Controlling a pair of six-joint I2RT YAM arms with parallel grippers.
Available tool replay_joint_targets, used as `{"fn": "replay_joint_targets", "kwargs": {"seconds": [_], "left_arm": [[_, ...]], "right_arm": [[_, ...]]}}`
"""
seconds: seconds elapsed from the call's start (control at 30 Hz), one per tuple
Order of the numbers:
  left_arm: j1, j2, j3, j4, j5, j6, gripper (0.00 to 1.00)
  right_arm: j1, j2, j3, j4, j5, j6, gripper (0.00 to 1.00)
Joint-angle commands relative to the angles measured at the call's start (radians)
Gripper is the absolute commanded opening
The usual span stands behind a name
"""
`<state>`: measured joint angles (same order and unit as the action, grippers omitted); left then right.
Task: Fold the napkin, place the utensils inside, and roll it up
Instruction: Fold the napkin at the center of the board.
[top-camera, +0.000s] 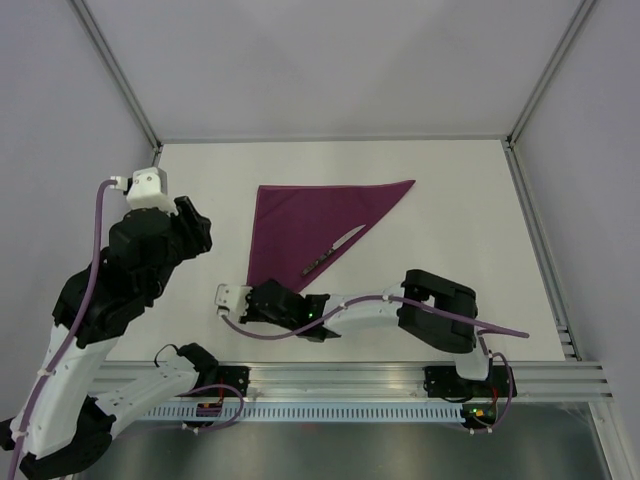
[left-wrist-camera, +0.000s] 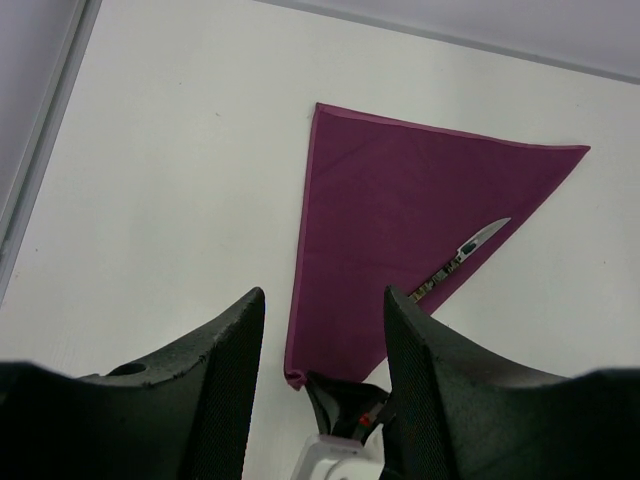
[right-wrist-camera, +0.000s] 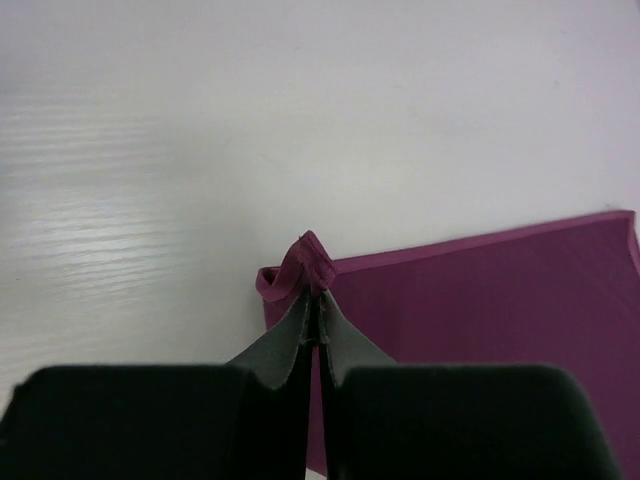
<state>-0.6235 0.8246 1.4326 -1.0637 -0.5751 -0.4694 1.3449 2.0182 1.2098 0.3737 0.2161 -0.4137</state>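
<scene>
**A:** Where is the napkin at this moment?

**B:** The napkin lies on the white surface, folded into 1 triangle. 1 edge runs along the far side. 1 edge comes toward the arms on the left. The long diagonal edge faces the right.

**A:** And the cutlery?

**B:** I can see only 1 piece, a knife. It rests on top of the napkin, just beside the diagonal edge and parallel to it. The silver blade points to the far right and the dark handle points to the near corner.

**A:** What about the right fingers?

**B:** The right fingers are pressed together on the near corner of the napkin. In the right wrist view the cloth tip is pinched between them and curls in a small loop just above the tips. The rest of the cloth lies flat. The right arm reaches across to the left, low over the surface.

**A:** And the other side?

**B:** The left fingers are wide apart and hold nothing. They hang above the surface at the left side of the napkin and do not touch it. In the left wrist view, the pinched corner shows between the 2 fingers.
</scene>
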Motion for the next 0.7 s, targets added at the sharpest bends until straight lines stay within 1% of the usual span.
{"fn": "replay_joint_targets", "kwargs": {"seconds": [0.0, 0.13, 0.2, 0.23, 0.3, 0.43, 0.67], "left_arm": [[0.002, 0.008, -0.014, 0.059, 0.003, -0.009, 0.56], [0.001, 0.024, -0.035, 0.096, 0.02, -0.006, 0.56], [0.002, 0.027, -0.046, 0.123, 0.026, -0.002, 0.56], [0.002, 0.033, -0.057, 0.133, 0.032, 0.0, 0.56], [0.002, 0.039, -0.066, 0.159, 0.038, 0.008, 0.56], [0.001, 0.059, -0.081, 0.198, 0.063, 0.02, 0.56], [0.001, 0.093, -0.109, 0.26, 0.098, 0.037, 0.56]], "right_arm": [[-0.05, -0.09, 0.034, -0.03, 0.034, 0.067, 0.07], [-0.114, -0.124, 0.013, -0.053, 0.048, 0.095, 0.06], [-0.164, -0.136, 0.002, -0.059, 0.052, 0.11, 0.06], [-0.202, -0.148, -0.006, -0.073, 0.052, 0.119, 0.05], [-0.242, -0.167, -0.013, -0.09, 0.045, 0.141, 0.05], [-0.364, -0.187, -0.042, -0.114, 0.034, 0.153, 0.05], [-0.523, -0.199, -0.082, -0.145, 0.026, 0.176, 0.05]]}}
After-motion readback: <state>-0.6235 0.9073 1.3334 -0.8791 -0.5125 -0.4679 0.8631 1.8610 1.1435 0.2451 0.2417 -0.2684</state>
